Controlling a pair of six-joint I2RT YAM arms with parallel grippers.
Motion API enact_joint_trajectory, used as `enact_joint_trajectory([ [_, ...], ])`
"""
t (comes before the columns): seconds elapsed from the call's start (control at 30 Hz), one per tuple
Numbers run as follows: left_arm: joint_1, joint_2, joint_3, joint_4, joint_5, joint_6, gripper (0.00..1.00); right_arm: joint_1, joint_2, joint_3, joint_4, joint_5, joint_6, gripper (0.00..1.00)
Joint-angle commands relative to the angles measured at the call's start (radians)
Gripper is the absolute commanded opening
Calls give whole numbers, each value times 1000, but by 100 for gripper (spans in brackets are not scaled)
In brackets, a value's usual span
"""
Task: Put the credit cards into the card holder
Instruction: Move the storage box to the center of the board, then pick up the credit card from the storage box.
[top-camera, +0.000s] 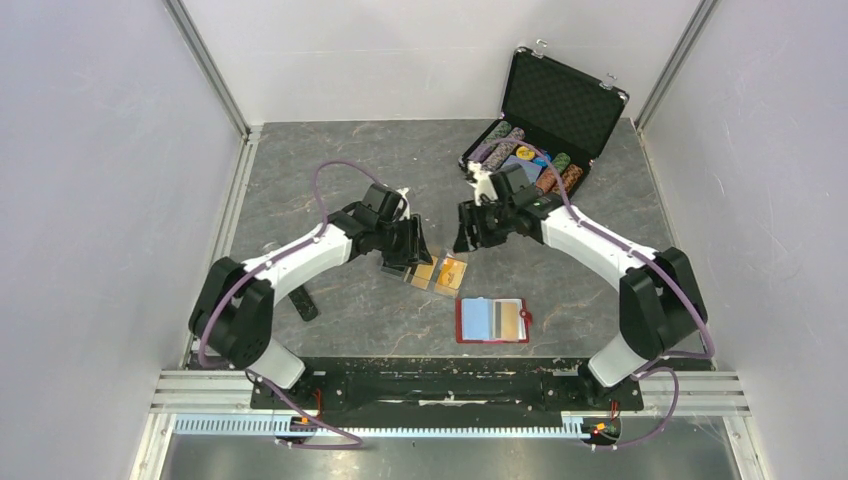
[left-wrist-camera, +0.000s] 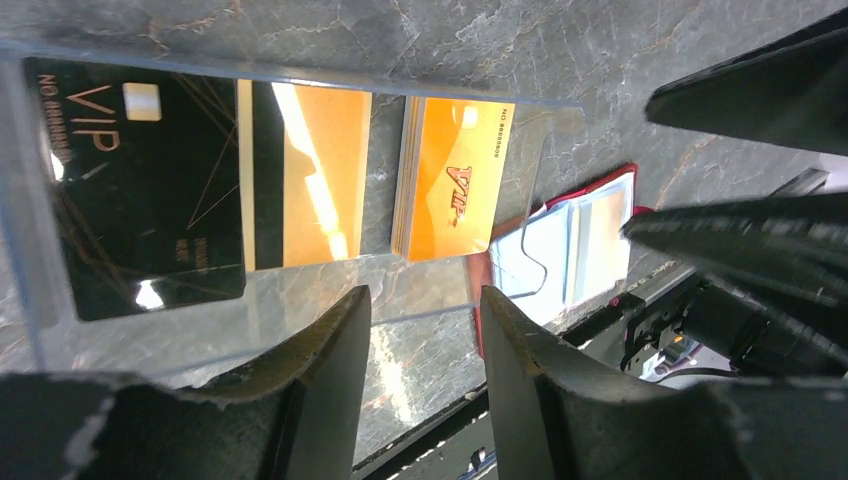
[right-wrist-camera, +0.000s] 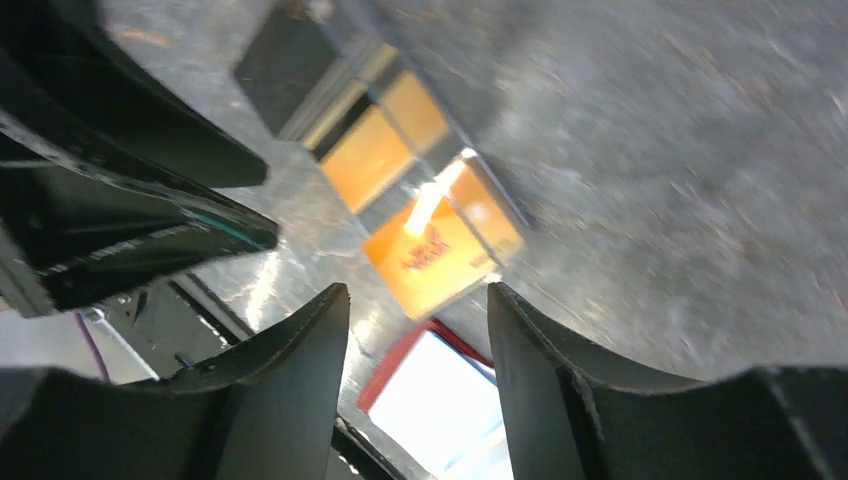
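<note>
The credit cards lie side by side in a clear plastic tray (left-wrist-camera: 280, 295) on the table's middle. They are a black VIP card (left-wrist-camera: 140, 190), a gold card with a black stripe (left-wrist-camera: 300, 175) and an orange stack (left-wrist-camera: 450, 175). They also show in the top view (top-camera: 440, 272) and, blurred, in the right wrist view (right-wrist-camera: 430, 250). The card holder (top-camera: 492, 320) is a red wallet lying open in front of them, pale lining up (left-wrist-camera: 570, 245) (right-wrist-camera: 450, 400). My left gripper (top-camera: 405, 245) (left-wrist-camera: 425, 300) is open and empty above the tray's left end. My right gripper (top-camera: 470, 232) (right-wrist-camera: 417, 295) is open and empty just behind the tray's right end.
An open black chip case (top-camera: 560, 100) with poker chips and a blue deck stands at the back right. A small black object (top-camera: 303, 303) lies by the left arm. Grey walls close in both sides.
</note>
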Motion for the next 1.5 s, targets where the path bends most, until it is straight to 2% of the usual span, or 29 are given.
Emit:
enact_joint_trajectory([
  [0.0, -5, 89, 36, 82, 88, -50, 50, -72, -53, -140, 52, -12, 51, 54],
  [0.3, -26, 246, 97, 79, 68, -47, 46, -84, -32, -344, 243, -179, 139, 51],
  [0.5, -29, 275, 121, 52, 17, -56, 39, -79, 55, -310, 357, -265, 187, 49],
  [0.83, -44, 330, 144, 30, 10, -40, 38, -56, 136, -228, 362, -270, 198, 43],
  [1.07, -55, 342, 185, -21, -29, -20, 12, -51, 133, -252, 362, -265, 197, 43],
  [1.3, -91, 331, 232, -39, -32, 1, 4, -51, 133, -257, 356, -258, 191, 43],
  [1.47, -109, 315, 249, -38, -31, 1, 3, -51, 136, -262, 356, -258, 189, 42],
])
